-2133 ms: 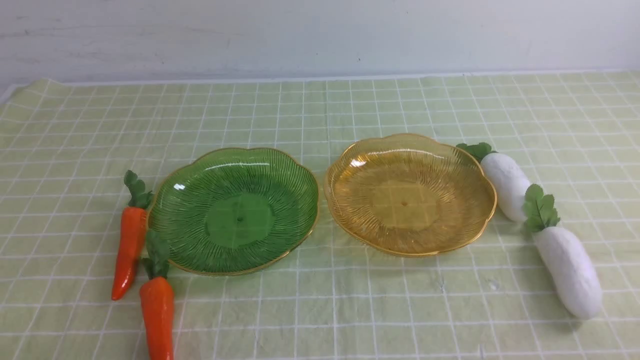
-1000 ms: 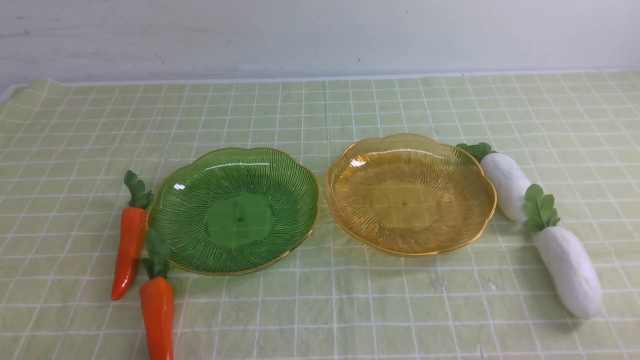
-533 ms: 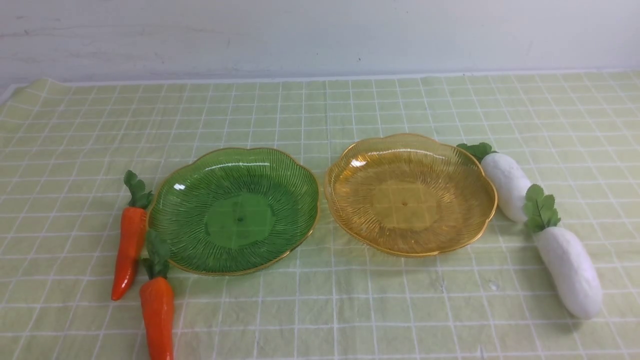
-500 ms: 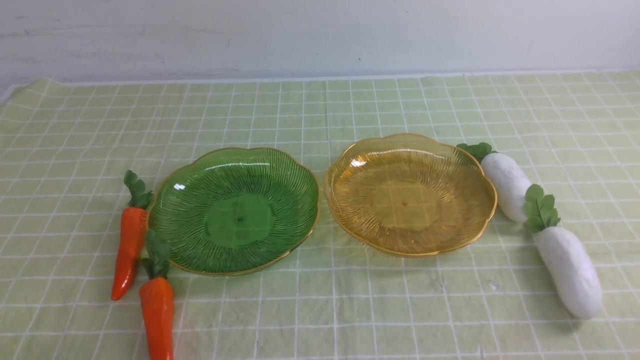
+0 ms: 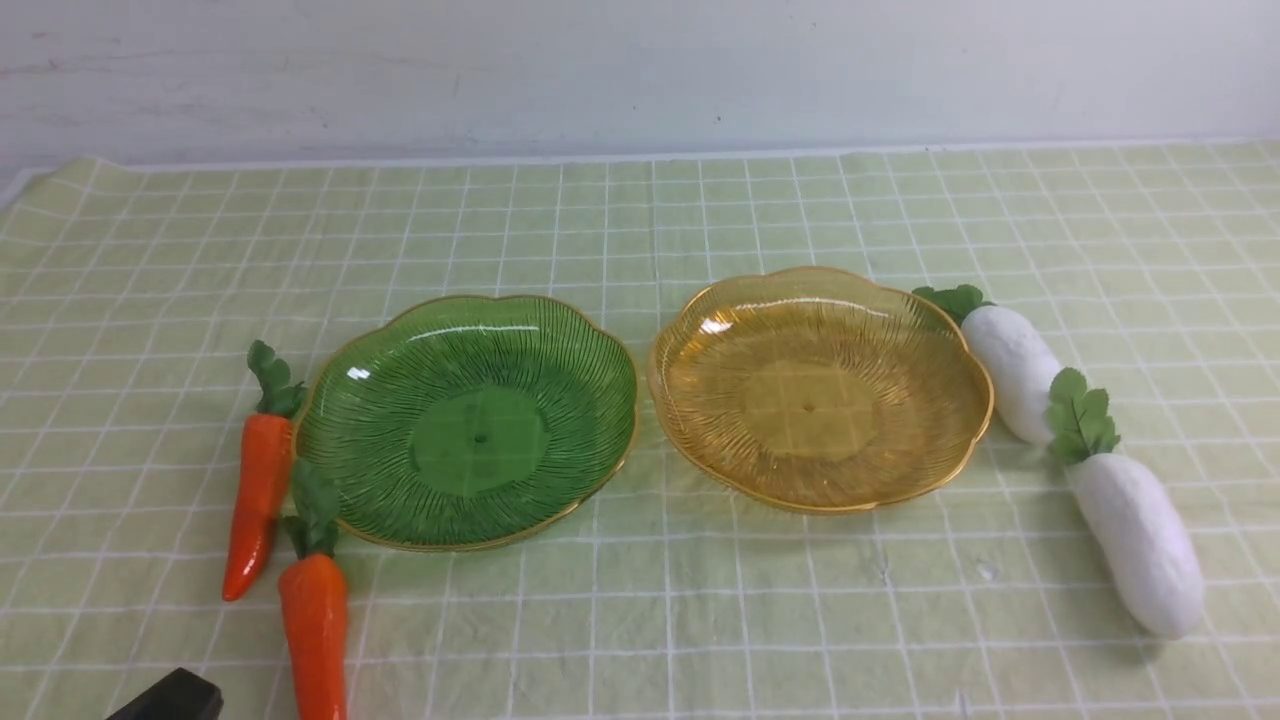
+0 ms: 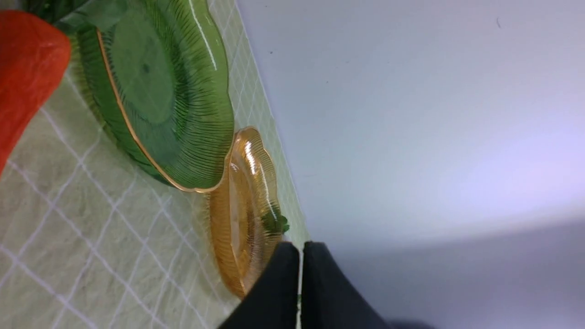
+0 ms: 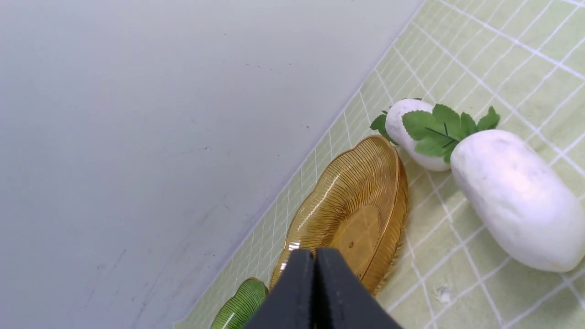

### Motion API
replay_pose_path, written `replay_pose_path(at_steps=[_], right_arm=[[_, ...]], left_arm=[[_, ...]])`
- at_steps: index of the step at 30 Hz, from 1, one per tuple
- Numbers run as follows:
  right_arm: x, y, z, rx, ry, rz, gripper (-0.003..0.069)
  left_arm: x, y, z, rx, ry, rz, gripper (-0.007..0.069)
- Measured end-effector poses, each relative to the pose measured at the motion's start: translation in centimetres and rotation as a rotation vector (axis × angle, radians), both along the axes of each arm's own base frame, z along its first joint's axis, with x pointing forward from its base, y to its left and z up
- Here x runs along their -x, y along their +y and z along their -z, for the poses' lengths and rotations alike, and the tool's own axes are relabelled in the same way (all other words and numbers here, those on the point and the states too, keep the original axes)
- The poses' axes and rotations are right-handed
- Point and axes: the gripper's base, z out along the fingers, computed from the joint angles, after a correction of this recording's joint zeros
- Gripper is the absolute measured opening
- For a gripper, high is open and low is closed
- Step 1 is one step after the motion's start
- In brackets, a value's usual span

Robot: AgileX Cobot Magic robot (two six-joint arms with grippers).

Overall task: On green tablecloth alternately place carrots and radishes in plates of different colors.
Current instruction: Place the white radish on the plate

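Note:
On the green tablecloth (image 5: 640, 620) a deep green plate (image 5: 468, 420) and an amber-yellow plate (image 5: 820, 388) stand side by side, both empty. Two orange carrots lie left of the green plate, one farther (image 5: 258, 490) and one nearer (image 5: 316, 630). Two white radishes lie right of the amber plate, one farther (image 5: 1012, 370) and one nearer (image 5: 1138, 540). My left gripper (image 6: 300, 256) is shut and empty; its black tip (image 5: 170, 697) shows at the front view's bottom left, near the nearer carrot (image 6: 23, 68). My right gripper (image 7: 314, 260) is shut and empty, out of the front view, near the radishes (image 7: 516, 196).
A pale wall (image 5: 640, 70) rises right behind the cloth's far edge. The cloth is slightly wrinkled near the front.
The left gripper's black tip has come into the front view at the bottom left. Plates, carrots and radishes have not moved.

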Motion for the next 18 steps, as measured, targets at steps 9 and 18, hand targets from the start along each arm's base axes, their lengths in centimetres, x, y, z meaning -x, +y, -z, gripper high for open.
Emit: replay_pose_path(at_steps=[9,18], right_arm=[[0.4,0.0,-9.5,0.52,-0.182,0.001,-0.0015],[-7.0,0.4,-9.2,0.88,0.568,-0.469,-0.0015]], left_arm=[[0.9,-0.2,-6.3,-0.175,-0.272,0.015,-0.0008],[-2.5,-3.3,-5.2,-0.563,0.051,0.549,-0.0008]])
